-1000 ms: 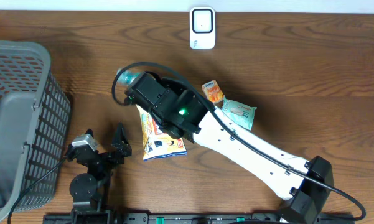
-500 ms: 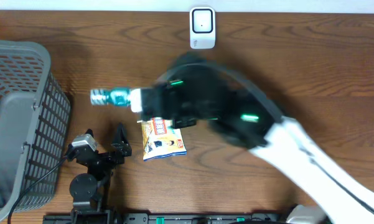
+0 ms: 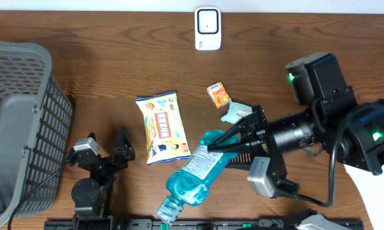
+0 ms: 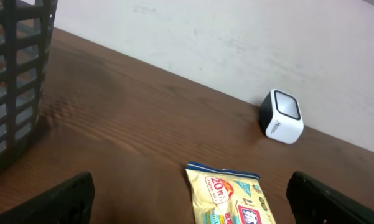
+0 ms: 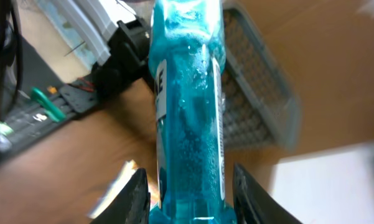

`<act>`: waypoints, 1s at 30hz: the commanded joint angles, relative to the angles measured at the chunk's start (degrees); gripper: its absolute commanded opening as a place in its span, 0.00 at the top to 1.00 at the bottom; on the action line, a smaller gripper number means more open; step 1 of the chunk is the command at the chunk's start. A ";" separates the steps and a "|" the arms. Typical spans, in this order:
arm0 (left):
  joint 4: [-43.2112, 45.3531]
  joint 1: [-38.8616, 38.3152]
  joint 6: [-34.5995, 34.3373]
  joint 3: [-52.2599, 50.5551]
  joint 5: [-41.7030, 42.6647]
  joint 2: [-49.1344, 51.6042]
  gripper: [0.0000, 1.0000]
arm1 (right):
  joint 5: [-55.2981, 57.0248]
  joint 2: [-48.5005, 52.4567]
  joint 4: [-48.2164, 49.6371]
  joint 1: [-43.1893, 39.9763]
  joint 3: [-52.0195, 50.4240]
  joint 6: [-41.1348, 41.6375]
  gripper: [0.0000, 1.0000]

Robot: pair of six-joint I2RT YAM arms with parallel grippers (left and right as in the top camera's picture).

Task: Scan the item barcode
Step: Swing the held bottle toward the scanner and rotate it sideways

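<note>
The right hand (image 3: 211, 149) is closed on a clear blue bottle (image 3: 192, 176), its two fingers (image 5: 137, 194) pressing the bottle's sides near the wide end. In the overhead view the bottle slants across the lower centre of the frame, cap end pointing to the lower left and well apart from the white scanner (image 3: 207, 29), which stands at the top centre edge of the tabletop (image 3: 102, 76). The left hand (image 3: 107, 144) sits at the lower left with its jaws spread wide and nothing between them. Just right of it a yellow snack bag (image 3: 161, 128) lies flat, between the left hand and the bottle. A small orange pack (image 3: 218, 94) and a teal packet (image 3: 238, 112) lie close together right of the bag, the teal one partly under the right hand's fingers. A grey mesh basket (image 3: 48, 134) fills the left edge.
</note>
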 commanded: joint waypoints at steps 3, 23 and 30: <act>-1.70 0.20 0.13 -1.05 0.55 -0.39 0.03 | -9.92 0.15 12.13 -0.33 0.72 -12.39 0.99; -1.70 0.20 0.13 -1.05 0.55 -0.39 0.03 | 4.22 6.71 30.23 -4.09 0.72 -12.39 0.99; -1.70 0.20 0.13 -1.05 0.55 -0.39 0.03 | 4.04 7.32 28.20 -6.62 0.72 -12.39 0.99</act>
